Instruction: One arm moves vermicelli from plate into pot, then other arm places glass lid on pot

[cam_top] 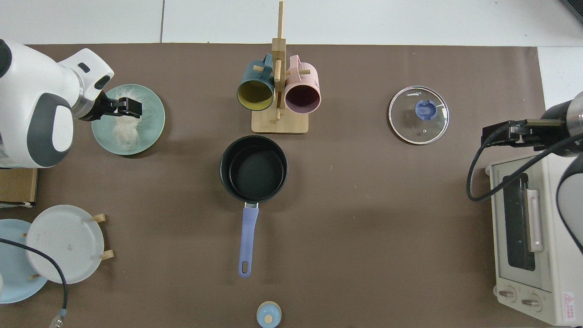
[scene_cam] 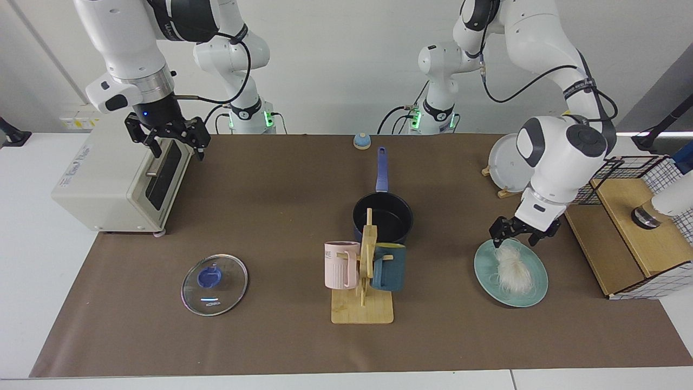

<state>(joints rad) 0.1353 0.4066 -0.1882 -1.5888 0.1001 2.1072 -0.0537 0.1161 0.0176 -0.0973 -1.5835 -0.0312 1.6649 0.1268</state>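
The vermicelli (scene_cam: 510, 268) (cam_top: 124, 132) lies in a whitish tangle on the teal-green plate (scene_cam: 533, 290) (cam_top: 152, 120). My left gripper (scene_cam: 514, 236) (cam_top: 129, 108) is coming down open, still well above the far end of the tangle, one finger on each side. The black pot (scene_cam: 403, 212) (cam_top: 253, 168) with its blue handle stands empty mid-table. The glass lid (scene_cam: 214, 284) (cam_top: 418, 115) lies flat on the mat. My right gripper (scene_cam: 177, 146) (cam_top: 495, 134) waits open above the toaster oven's front corner, well back from the lid.
A wooden mug rack (scene_cam: 363, 309) with a pink and a dark teal mug stands right in front of the pot. The toaster oven (scene_cam: 116, 179), a dish rack with a white plate (scene_cam: 509, 160), a wire basket with a wooden box (scene_cam: 633, 227) and a small blue bell-like thing (scene_cam: 361, 141) ring the mat.
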